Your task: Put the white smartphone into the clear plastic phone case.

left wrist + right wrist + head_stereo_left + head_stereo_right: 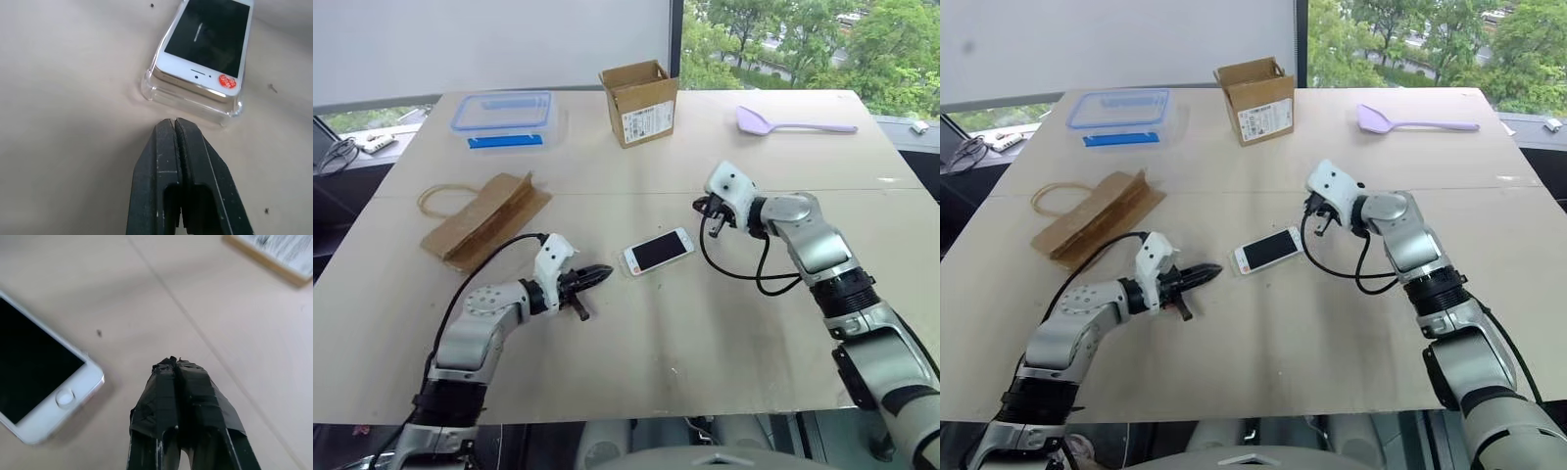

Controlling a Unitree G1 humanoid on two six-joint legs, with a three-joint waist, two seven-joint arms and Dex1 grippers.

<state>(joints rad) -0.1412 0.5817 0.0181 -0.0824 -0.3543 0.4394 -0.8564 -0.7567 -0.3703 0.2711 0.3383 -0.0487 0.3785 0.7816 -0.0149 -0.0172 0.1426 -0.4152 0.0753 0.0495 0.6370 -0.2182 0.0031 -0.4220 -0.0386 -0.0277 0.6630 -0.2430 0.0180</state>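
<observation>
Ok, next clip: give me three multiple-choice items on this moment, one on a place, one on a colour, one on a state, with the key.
1. Where does the white smartphone lie?
A. In the cardboard box
B. On the table between the two grippers
C. On the paper bag

2. What colour is the spatula at the table's far side?
A. Lilac
B. Green
C. Red

3. How does the left gripper stand?
A. Open around the phone
B. Shut, holding nothing
C. Shut on the case

Key: 1 B, the phone lies on top of the clear plastic phone case on the table, with the right gripper at its other end; 2 A, pale purple; 3 B, its fingers meet just short of the case.
</observation>
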